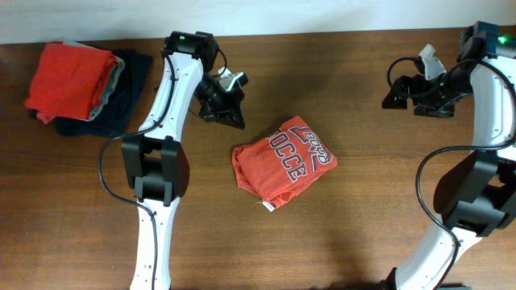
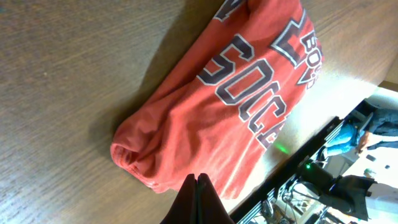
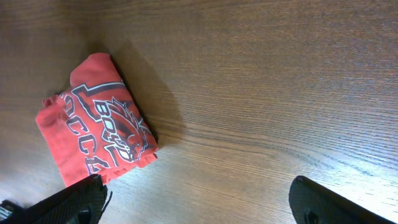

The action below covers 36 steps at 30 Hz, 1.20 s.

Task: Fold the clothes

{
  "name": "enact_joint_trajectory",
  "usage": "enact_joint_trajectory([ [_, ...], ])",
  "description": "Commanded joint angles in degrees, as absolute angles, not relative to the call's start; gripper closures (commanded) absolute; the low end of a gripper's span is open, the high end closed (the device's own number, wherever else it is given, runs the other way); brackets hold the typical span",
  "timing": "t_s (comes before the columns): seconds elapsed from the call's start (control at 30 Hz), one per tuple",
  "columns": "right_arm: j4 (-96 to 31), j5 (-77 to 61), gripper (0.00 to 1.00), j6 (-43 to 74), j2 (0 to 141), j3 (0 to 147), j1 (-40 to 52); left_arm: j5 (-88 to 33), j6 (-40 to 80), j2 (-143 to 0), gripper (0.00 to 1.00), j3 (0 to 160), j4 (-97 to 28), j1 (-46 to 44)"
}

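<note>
Folding task, final stage of one garment. The lettered shirt (image 1: pixel 282 161), orange-red with its block print facing up, lies as a compact, slightly skewed bundle on the bare table (image 1: pixel 363 217) and serves as the reference here. The left gripper (image 2: pixel 196 182) hovers just beyond the shirt's far-left corner, fingers pressed together on nothing. The right gripper (image 3: pixel 199 186) hangs well to the right of the shirt, fingers spread wide and empty. The fold looks essentially complete, so the step in hand is probably tidying and moving the bundle. To do this well, each gripper would take a folded edge through all its layers, not the loose hem at the near corner. The two would lift together so the bundle does not sag open, then set it down squarely. Counts: two orange-red shirts, the lettered one and a plain folded shirt (image 1: pixel 68 76) lying well to the far left of it; one navy garment (image 1: pixel 129 97) and one grey garment (image 1: pixel 113 90), both under that second shirt; two grippers.
</note>
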State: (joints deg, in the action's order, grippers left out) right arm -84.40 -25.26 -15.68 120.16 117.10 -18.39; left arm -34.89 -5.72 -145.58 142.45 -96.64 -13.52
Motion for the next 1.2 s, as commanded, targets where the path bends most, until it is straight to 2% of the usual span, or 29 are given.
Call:
enact_joint_trajectory([
  [0.0,-84.4,-24.8,0.02,-16.5,119.4,117.3,-18.4,-34.5,-4.3,-143.2,1.00,137.7,-96.8,-13.9],
  [0.27,-84.4,-24.8,0.01,-16.5,119.4,117.3,-18.4,-29.4,-5.7,-125.2,0.99,118.0,-96.4,-15.6],
  [0.37,-84.4,-24.8,0.01,-16.5,119.4,117.3,-18.4,-28.2,-6.1,-120.4,1.00,110.2,-92.6,-17.3],
  [0.63,-84.4,-24.8,0.01,-16.5,119.4,117.3,-18.4,-32.2,-4.8,-120.4,1.00,91.8,-72.2,-19.0],
  [0.87,-84.4,-24.8,0.02,-16.5,119.4,117.3,-18.4,-32.1,-4.1,-123.7,1.00,87.8,-60.4,-16.7],
  [1.03,-84.4,-24.8,0.02,-16.5,119.4,117.3,-18.4,-32.1,-3.0,-124.7,1.00,87.9,-61.5,-16.7],
  [1.17,-84.4,-24.8,0.01,-16.5,119.4,117.3,-18.4,-32.2,-3.0,-123.3,1.00,91.3,-69.9,-16.7],
])
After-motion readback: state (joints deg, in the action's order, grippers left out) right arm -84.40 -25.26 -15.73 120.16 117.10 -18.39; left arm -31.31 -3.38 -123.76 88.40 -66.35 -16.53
